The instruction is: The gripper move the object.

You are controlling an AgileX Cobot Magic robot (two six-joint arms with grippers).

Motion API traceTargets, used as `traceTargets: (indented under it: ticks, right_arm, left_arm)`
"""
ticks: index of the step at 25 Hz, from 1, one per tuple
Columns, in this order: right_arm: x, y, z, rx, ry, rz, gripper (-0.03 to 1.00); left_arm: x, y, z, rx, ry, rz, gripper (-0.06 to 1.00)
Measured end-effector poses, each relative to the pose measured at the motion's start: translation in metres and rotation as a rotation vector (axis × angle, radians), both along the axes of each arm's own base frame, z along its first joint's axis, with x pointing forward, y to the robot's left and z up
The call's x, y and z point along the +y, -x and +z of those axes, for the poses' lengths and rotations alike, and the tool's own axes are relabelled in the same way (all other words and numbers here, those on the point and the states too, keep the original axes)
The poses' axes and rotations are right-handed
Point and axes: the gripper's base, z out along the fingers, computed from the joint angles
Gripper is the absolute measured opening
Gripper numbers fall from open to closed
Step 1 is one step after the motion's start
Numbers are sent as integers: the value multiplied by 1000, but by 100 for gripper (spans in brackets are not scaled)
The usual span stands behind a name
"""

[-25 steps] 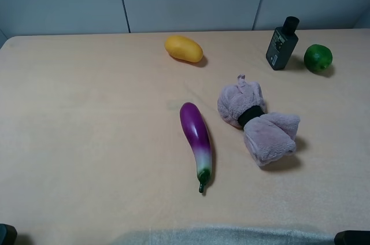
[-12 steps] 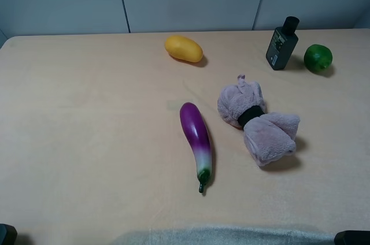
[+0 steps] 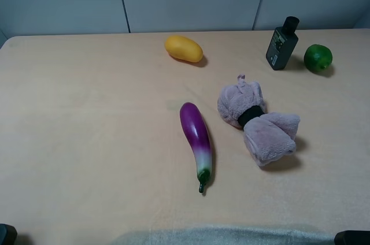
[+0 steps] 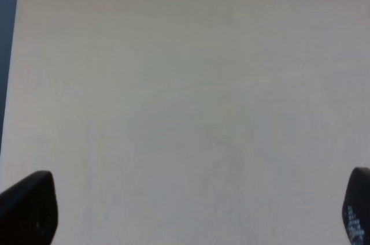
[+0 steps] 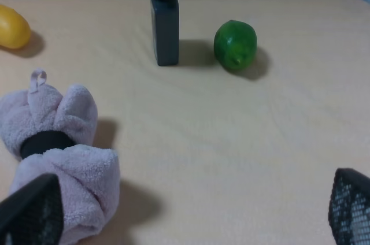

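Note:
The purple eggplant (image 3: pixel 196 135) lies alone in the middle of the beige table (image 3: pixel 87 129), its green stem tip toward the front edge. It shows in neither wrist view. My left gripper (image 4: pixel 193 210) is open and empty over bare table, its dark fingertips (image 4: pixel 29 207) wide apart. My right gripper (image 5: pixel 191 210) is open and empty, near the front right of the table, with the towel beside one fingertip (image 5: pixel 32 213). In the high view only dark bits of the arms show at the bottom corners, far from the eggplant.
A pink rolled towel (image 3: pixel 257 122) with a black band lies just right of the eggplant and also shows in the right wrist view (image 5: pixel 55 141). At the back stand a yellow fruit (image 3: pixel 183 48), a black bottle (image 3: pixel 282 44) and a green lime (image 3: pixel 318 58).

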Motion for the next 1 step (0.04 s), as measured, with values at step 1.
traceTargets:
  ticks: [1]
  right_arm:
    - [0, 0, 0, 0, 0, 0, 69]
  left_arm:
    - [0, 0, 0, 0, 0, 0, 99]
